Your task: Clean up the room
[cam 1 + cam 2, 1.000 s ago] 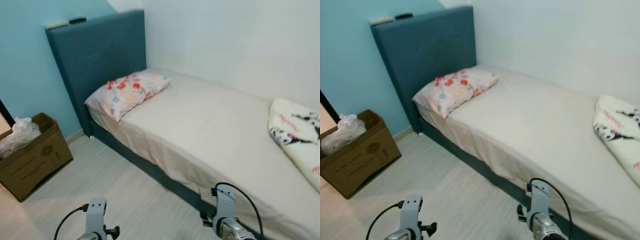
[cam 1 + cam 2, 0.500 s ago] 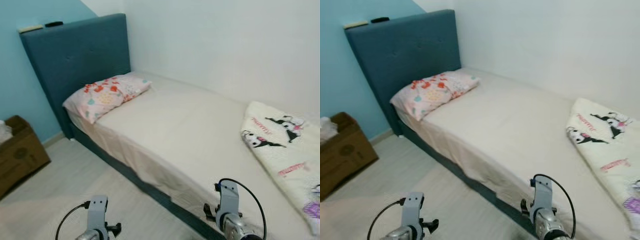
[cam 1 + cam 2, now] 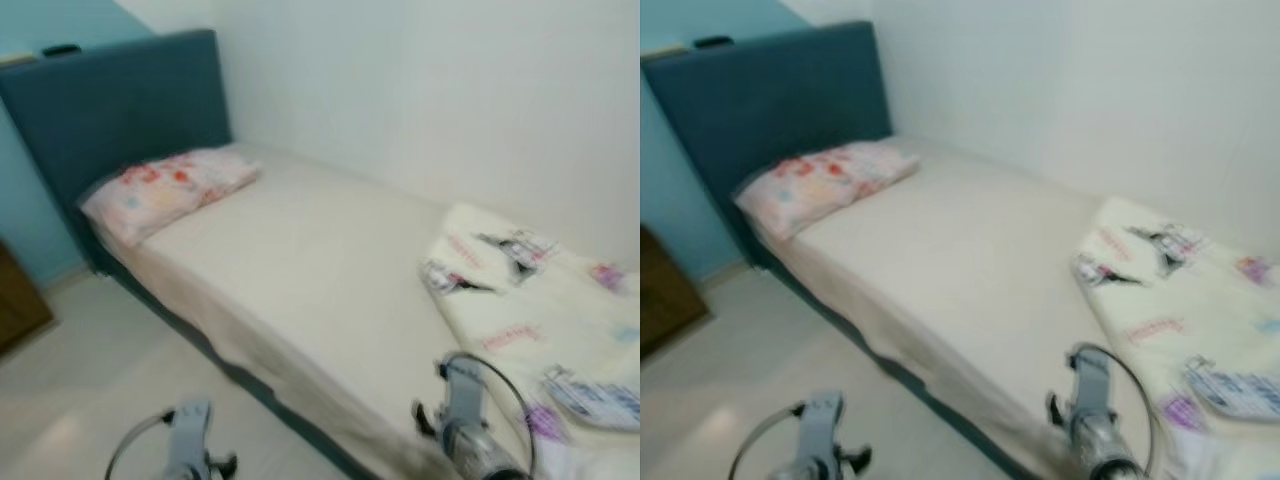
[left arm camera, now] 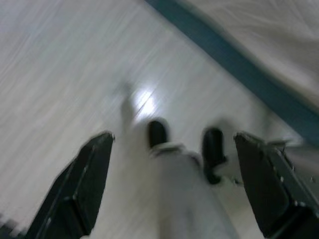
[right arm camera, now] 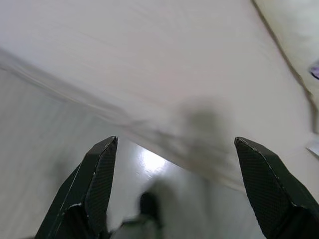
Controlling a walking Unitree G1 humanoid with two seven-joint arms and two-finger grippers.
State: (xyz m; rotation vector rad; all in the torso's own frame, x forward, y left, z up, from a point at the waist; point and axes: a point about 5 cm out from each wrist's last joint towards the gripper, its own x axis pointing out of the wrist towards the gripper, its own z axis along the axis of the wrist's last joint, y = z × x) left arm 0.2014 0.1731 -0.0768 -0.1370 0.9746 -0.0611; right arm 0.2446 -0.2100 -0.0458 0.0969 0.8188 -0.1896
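Cream printed blanket (image 3: 540, 320) lies crumpled at the frame's right, on the bed (image 3: 300, 260).
Its long axis runs toward lower right; right gripper (image 5: 174, 189), fingers spread and empty, is nearer than the equally released left gripper (image 4: 174, 189) over floor (image 4: 60, 74).

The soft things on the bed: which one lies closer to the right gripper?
The cartoon-print blanket at the foot end, beside the right gripper; the floral pillow lies far off, against the headboard.

At lower frame I see my silver left arm (image 3: 188, 448) and silver right arm (image 3: 462, 430), each trailing a looped black cable. My textured, tapered black gripper fingers (image 5: 97, 184) end in blunt tips.
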